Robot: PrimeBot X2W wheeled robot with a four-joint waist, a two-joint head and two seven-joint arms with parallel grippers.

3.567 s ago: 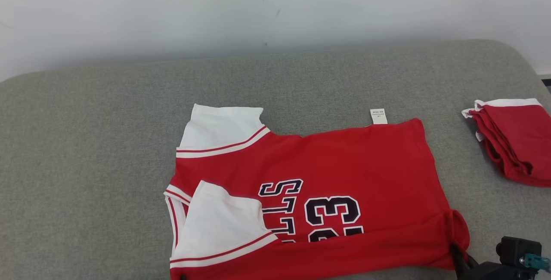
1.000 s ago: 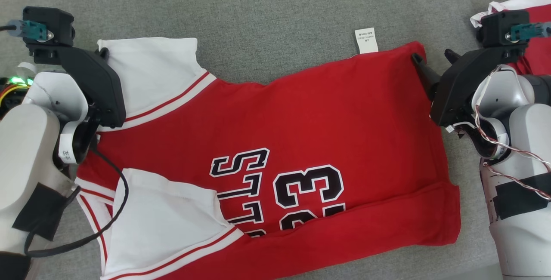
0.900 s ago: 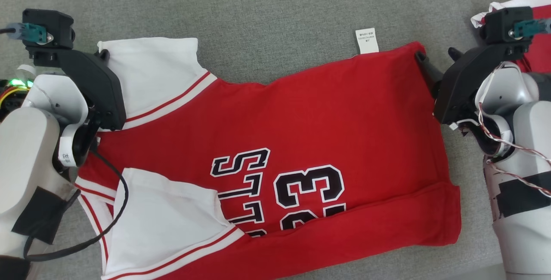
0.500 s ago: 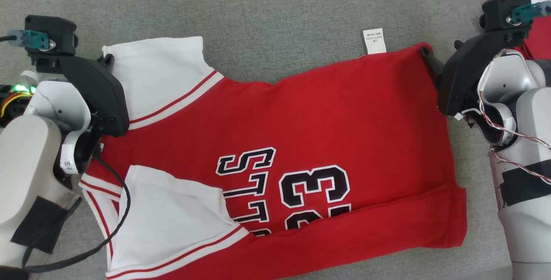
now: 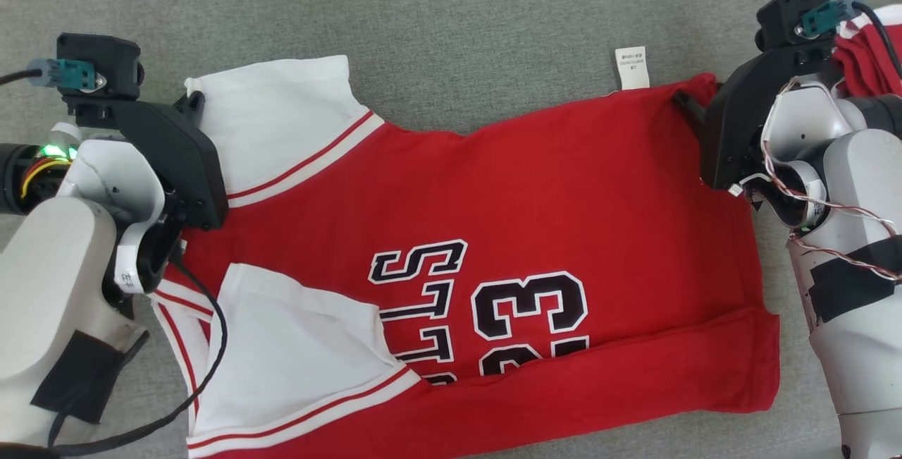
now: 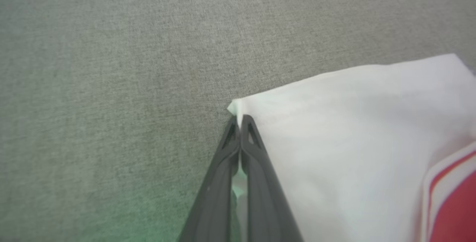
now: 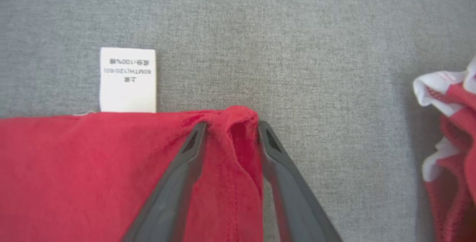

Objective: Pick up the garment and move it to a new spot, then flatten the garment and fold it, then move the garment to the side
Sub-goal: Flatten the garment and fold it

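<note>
**Two corners, one pinched**

The red garment (image 5: 535, 198) lies spread on the grey padded surface (image 5: 423, 22). The left gripper (image 6: 240, 120) is pressed together on its white sleeve corner. The right gripper (image 7: 231, 126) stands spread astride the bunched hem corner.

1. The jersey (image 5: 535, 184) runs off the head view's bottom edge; a sleeve (image 5: 296, 346) and folded hem (image 5: 634, 367) cover part of its lettering (image 5: 479, 311).
2. The pile (image 5: 856, 64) at the table (image 5: 423, 22)'s right edge is cut off, partly behind my right arm (image 5: 863, 156).
3. The print on the label (image 5: 632, 68) is too small to read from my head.
4. My right gripper (image 7: 230, 126) straddles a puckered corner; it is not pinched yet.
5. In my left wrist view the jersey's white cloth blurs.
</note>
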